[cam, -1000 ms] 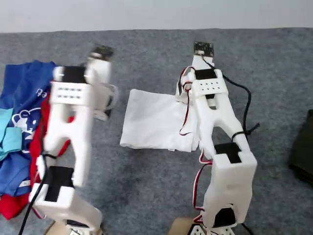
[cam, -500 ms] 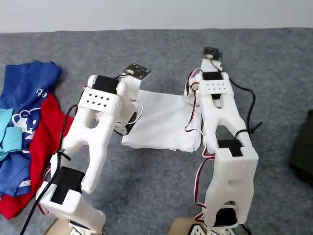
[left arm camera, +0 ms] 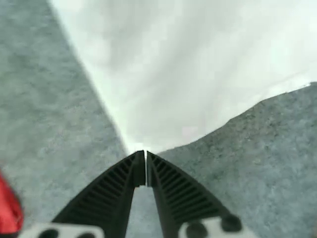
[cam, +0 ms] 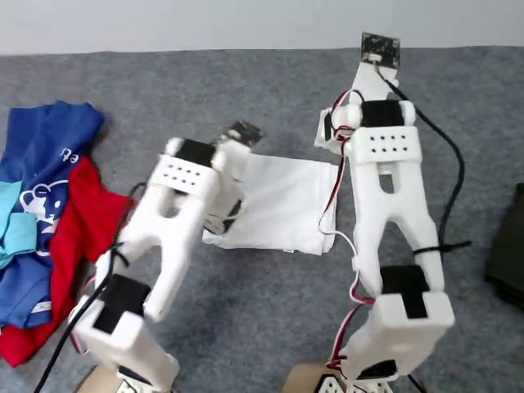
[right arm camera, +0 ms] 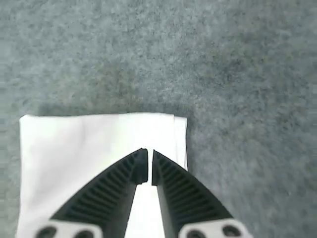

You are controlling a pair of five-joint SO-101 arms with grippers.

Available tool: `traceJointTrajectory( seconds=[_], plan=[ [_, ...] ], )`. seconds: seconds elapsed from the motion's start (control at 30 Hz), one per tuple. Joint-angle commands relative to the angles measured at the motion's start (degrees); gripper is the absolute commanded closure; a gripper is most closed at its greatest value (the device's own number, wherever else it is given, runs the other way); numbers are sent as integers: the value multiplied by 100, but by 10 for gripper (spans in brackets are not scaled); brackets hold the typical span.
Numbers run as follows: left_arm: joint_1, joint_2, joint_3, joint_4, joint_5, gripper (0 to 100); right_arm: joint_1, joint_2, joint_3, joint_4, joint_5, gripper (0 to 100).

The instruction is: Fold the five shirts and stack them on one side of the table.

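Two arms: both are white and stand side by side over the grey tabletop (cam: 246, 319).
Left end effector (left arm camera: 146, 157): its two black fingers (left arm camera: 119, 191) are pressed together, with only a thin line between them. The tips sit right at the edge of the white shirt (cam: 282, 205).
Right end effector (right arm camera: 149, 154): its fingers are pressed together too. The tips are over the white shirt, close to one of its corners, with bare tabletop just past that corner.
Cloth in the fingers: nobody can tell if either end effector has a bit of shirt pinched in it.
White shirt: it is folded into a flat block and lies on the tabletop between the two end effectors. One side edge is at the left end effector, and a far corner is under the right one.
Pile of shirts: a blue shirt (cam: 41, 147), a red shirt (cam: 82, 221) and a teal shirt (cam: 16, 233) lie in a messy heap, not folded. The heap is on the outer side of the left end effector, apart from the white shirt.
Red shirt: it is the one nearest the left end effector. A small bit of red shows beside it in the left wrist view.
Dark thing (cam: 509, 246): it sits at the tabletop's edge, on the outer side of the right end effector, well apart from it.
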Motion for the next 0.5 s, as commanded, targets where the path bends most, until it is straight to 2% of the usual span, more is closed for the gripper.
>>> traceJointTrajectory(
  seconds=[0.0, 0.23, 0.47],
  plan=[
    [35, 273, 31, -343, 18, 988, -13, -664, -316, 338, 44, 972],
    [-9, 923, 31, -396, 18, 990, 13, -1253, -308, 1042, 44, 972],
    [264, -79, -734, 633, 220, 997, 22, -1578, -308, 1560, 35, 972]
  ],
)
